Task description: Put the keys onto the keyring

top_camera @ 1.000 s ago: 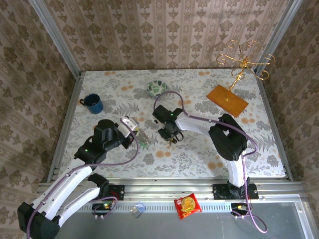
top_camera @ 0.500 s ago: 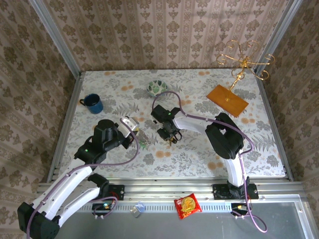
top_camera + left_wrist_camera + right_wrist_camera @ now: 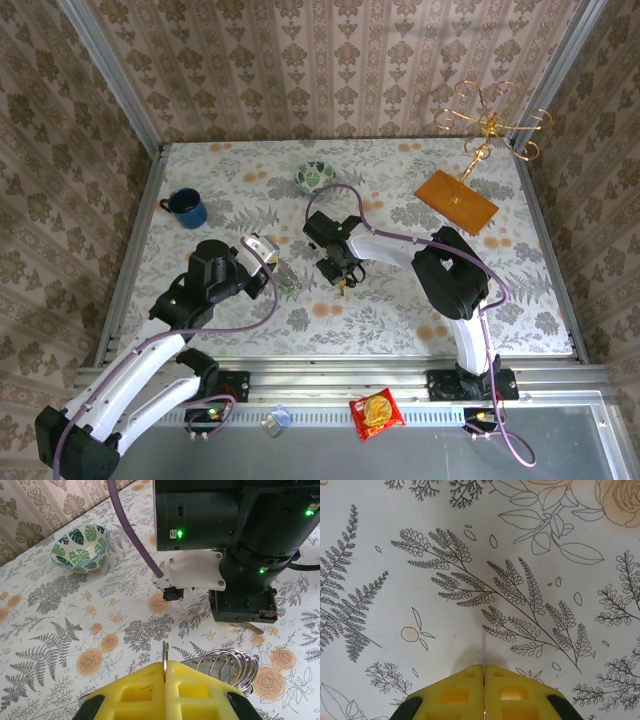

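On a floral-print surface (image 3: 230,180) inside wallpapered walls, the left pincer (image 3: 165,672) gripped a coiled wire keyring (image 3: 232,662) while the right pincer (image 3: 340,278) stood closed tight over a silvery key (image 3: 252,626), probably mid-pickup; the next move would call for lifting the key and threading it onto the ring.

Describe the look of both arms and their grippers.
The left arm and right arm have white links and black joint housings with small green lights. A purple cable loops along each. The left gripper and right gripper have yellow fingers with square recesses and black edges.
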You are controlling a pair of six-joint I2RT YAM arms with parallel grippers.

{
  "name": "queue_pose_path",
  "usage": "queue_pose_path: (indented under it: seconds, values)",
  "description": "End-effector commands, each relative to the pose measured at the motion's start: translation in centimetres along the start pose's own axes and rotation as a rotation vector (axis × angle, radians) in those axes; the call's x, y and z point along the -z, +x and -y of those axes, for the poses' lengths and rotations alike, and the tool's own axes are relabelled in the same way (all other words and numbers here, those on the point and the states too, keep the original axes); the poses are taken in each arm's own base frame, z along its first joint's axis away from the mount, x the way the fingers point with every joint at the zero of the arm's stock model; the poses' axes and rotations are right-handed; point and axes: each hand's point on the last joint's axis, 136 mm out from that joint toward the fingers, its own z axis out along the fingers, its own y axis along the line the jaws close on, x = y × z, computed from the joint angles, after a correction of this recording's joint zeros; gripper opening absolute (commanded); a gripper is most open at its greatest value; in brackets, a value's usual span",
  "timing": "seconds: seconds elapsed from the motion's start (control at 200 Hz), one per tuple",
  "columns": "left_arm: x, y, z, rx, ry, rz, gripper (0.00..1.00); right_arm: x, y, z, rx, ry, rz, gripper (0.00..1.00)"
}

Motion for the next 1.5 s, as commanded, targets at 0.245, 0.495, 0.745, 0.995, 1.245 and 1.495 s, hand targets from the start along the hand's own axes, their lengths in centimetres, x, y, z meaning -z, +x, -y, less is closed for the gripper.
queue_pose_path:
  seconds: [0.245, 0.495, 0.745, 0.995, 1.245, 1.495]
  values:
    - [0.1, -0.5, 0.0, -0.002, -0.005, 0.026, 0.00, 1.0, 0.4, 0.5, 0.033, 0.029, -0.017, 0.08]
    - [0.1, -0.6, 0.0, -0.003, -0.004, 0.025, 0.00, 0.9, 0.7, 0.7, 0.040, 0.035, -0.037, 0.13]
    - [0.1, -0.6, 0.0, -0.004, -0.006, 0.027, 0.00, 1.2, 1.1, 0.9, 0.047, 0.037, -0.048, 0.17]
    - [0.1, -0.6, 0.0, -0.005, -0.006, 0.026, 0.00, 1.3, 1.0, 0.8, 0.048, 0.035, -0.046, 0.13]
    - [0.1, -0.6, 0.0, -0.006, -0.004, 0.025, 0.00, 1.7, 1.0, 0.9, 0.050, 0.036, -0.044, 0.16]
    - [0.1, -0.6, 0.0, -0.006, -0.003, 0.026, 0.00, 1.8, 1.1, 0.9, 0.052, 0.037, -0.048, 0.16]
